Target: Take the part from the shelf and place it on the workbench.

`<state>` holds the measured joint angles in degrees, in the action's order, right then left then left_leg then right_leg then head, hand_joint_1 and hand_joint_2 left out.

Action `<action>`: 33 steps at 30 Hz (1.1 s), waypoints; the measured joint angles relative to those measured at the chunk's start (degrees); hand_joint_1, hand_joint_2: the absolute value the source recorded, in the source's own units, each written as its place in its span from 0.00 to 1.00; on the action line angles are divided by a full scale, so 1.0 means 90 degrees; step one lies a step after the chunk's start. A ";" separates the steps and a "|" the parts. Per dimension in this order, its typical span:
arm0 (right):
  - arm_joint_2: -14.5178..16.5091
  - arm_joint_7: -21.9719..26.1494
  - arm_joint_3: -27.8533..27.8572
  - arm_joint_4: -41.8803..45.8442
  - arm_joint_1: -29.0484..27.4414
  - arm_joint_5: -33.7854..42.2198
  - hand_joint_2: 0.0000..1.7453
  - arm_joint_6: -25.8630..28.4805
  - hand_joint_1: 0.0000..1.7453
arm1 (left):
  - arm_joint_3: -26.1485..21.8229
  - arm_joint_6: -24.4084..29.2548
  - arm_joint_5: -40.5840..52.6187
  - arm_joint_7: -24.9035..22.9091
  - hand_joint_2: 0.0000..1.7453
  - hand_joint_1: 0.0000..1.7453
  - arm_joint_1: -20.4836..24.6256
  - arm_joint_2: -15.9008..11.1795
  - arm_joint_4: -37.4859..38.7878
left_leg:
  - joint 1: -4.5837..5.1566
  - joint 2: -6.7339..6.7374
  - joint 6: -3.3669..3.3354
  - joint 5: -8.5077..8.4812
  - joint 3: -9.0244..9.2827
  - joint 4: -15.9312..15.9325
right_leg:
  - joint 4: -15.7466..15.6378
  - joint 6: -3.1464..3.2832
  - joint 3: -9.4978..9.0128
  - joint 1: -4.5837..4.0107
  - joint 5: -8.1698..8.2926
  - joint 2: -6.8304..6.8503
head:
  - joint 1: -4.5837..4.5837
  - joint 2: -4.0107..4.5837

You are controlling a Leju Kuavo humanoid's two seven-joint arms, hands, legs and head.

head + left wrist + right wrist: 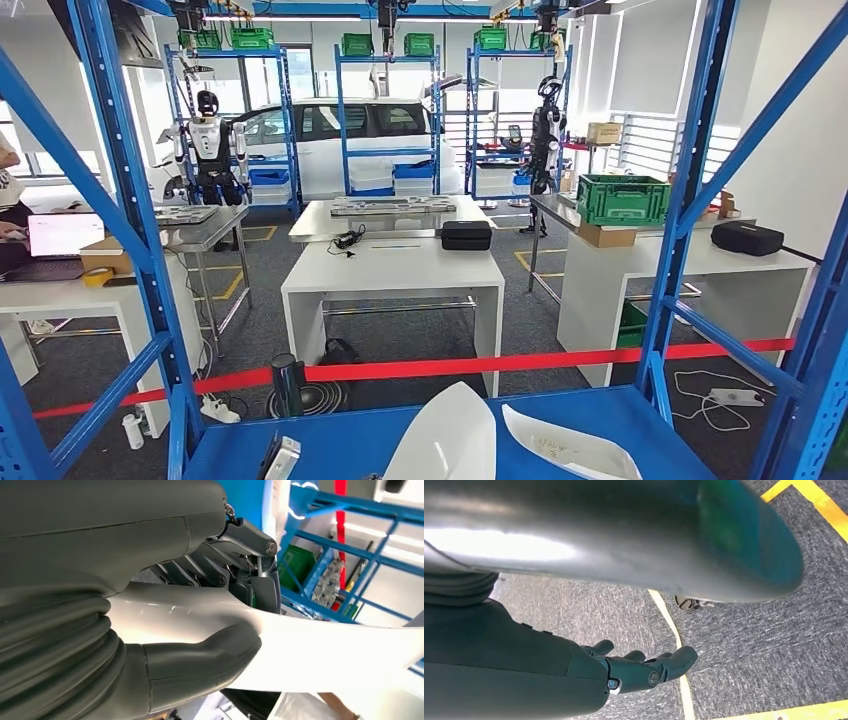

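The left hand [200, 625] clamped the white part [445, 440] between thumb and fingers, just above the blue shelf [350, 445]. The part's smooth skin could slip, or snag the uprights. The right hand [644, 667] hung empty, fingers loosely apart.

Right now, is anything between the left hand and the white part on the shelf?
No. The left hand already grips the white part, thumb against one face and fingers against the other. The head view shows the part rising above the blue shelf.
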<state>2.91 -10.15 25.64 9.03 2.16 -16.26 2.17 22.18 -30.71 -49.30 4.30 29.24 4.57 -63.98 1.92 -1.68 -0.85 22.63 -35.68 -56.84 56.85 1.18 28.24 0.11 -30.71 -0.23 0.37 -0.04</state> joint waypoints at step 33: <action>0.0077 0.0023 0.0220 0.0000 -0.0009 0.0104 0.00 0.0098 0.00 | 0.0541 0.0073 -0.0035 -0.0320 1.00 1.00 -0.0707 -0.0246 -0.1305 | -0.0126 0.0045 0.0028 -0.0058 -0.0232 -0.0199 | 0.0354 -0.0198 0.0128 0.0105 -0.0113 -0.0040 | 0.0019 0.0000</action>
<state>3.60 -9.95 27.62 9.03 2.08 -15.32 3.06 27.05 -30.05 -49.61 1.42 22.88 2.36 -75.72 0.78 -1.27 -0.60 22.11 -37.77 -58.63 60.04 -0.60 29.39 1.06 -31.74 -0.59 0.55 -0.04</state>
